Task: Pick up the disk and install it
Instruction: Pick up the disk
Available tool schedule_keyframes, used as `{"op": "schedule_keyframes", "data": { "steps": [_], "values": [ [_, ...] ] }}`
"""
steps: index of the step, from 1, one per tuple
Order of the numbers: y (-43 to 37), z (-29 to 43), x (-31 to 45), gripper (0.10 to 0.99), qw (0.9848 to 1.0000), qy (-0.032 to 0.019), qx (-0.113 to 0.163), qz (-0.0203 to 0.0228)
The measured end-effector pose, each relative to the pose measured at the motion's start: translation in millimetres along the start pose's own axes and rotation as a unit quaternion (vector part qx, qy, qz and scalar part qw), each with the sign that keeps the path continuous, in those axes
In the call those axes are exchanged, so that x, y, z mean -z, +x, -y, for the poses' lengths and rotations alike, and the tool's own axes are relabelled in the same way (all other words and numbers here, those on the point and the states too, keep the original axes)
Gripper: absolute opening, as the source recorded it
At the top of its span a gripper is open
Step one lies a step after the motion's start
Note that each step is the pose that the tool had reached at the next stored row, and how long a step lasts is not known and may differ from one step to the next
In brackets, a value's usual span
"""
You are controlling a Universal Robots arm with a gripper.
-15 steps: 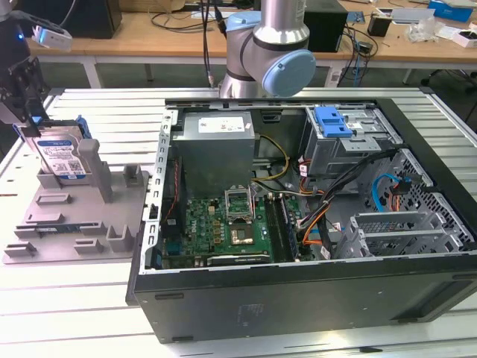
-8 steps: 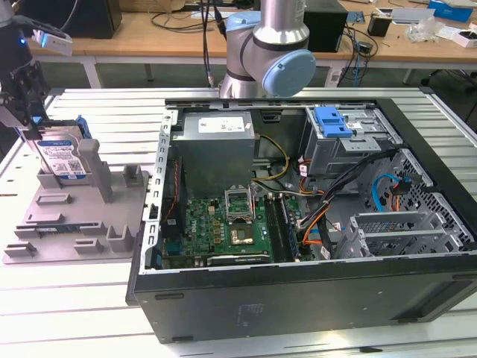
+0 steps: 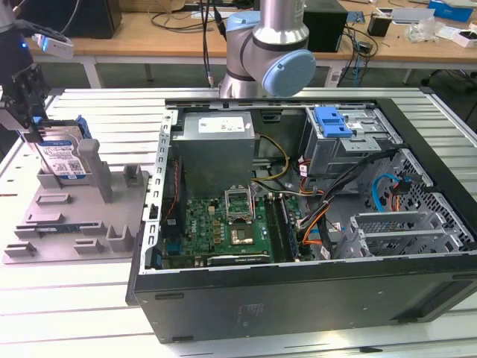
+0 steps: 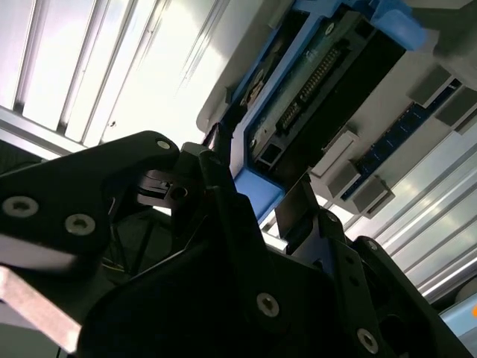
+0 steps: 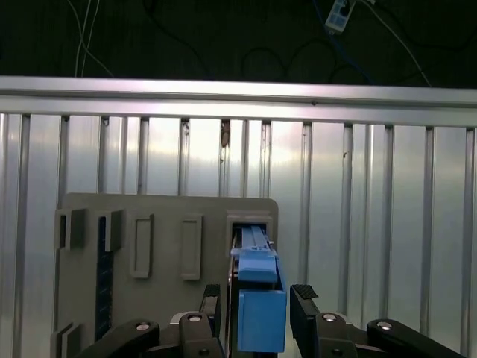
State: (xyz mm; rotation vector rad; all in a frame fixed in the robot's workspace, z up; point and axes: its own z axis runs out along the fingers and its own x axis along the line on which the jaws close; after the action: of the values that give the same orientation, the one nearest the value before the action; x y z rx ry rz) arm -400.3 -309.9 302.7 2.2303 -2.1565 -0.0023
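Note:
The disk (image 3: 63,158), a silver drive with a blue-and-white label in a blue carrier, stands on edge in a slot at the back of the grey fixture plate (image 3: 67,216), at the exterior view's left. My gripper (image 3: 34,133) hangs directly above it. In the first wrist view the blue edge of the disk (image 5: 261,313) sits between my two black fingers, and the gripper (image 5: 257,292) is open, with a narrow gap on each side. The second wrist view shows the gripper (image 4: 255,177) straddling a corner of the disk (image 4: 320,82).
An open computer case (image 3: 298,298) lies to the right of the fixture plate, with a motherboard, cables and a grey drive cage (image 3: 365,145) topped by a blue latch (image 3: 332,121). The arm's base (image 3: 268,52) stands behind the case. Upright posts (image 3: 100,171) rise from the plate near the disk.

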Motion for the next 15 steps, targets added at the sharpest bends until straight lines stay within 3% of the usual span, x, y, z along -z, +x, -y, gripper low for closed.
{"op": "schedule_keyframes", "data": {
  "steps": [7, 15],
  "values": [
    [-0.4, -0.1, -5.5, 0.498, 1.0000, -0.0001, 0.000, 0.0000],
    [-0.5, -1.1, -6.3, 0.498, 1.0000, 0.0001, 0.000, 0.0000]
  ]
}}
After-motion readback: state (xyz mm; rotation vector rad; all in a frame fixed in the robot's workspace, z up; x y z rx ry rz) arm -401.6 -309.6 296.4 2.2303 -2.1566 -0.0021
